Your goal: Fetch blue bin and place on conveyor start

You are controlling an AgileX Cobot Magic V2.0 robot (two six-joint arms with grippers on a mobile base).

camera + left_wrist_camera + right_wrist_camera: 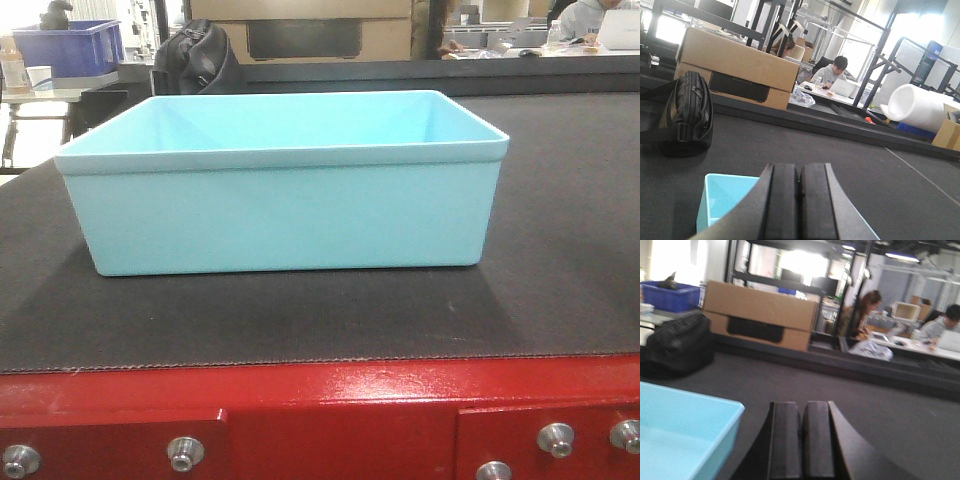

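The blue bin (280, 210), a light turquoise open tub, stands upright and empty on the dark grey belt (560, 300) of the conveyor start, just behind the glossy red frame (330, 410) with silver bolts. Neither gripper shows in the front view. My left gripper (800, 167) is shut with nothing between its pads; it hangs above the belt with a corner of the bin (722, 197) below it to the left. My right gripper (804, 405) is also shut and empty, just right of the bin's wall (680, 435), apart from it.
A black bag (200, 55) lies at the belt's far side, with a long cardboard box (740, 65) behind it. A dark royal-blue crate (70, 45) sits on a table at the far left. People work at desks beyond. A white roll (920, 107) lies at the far right.
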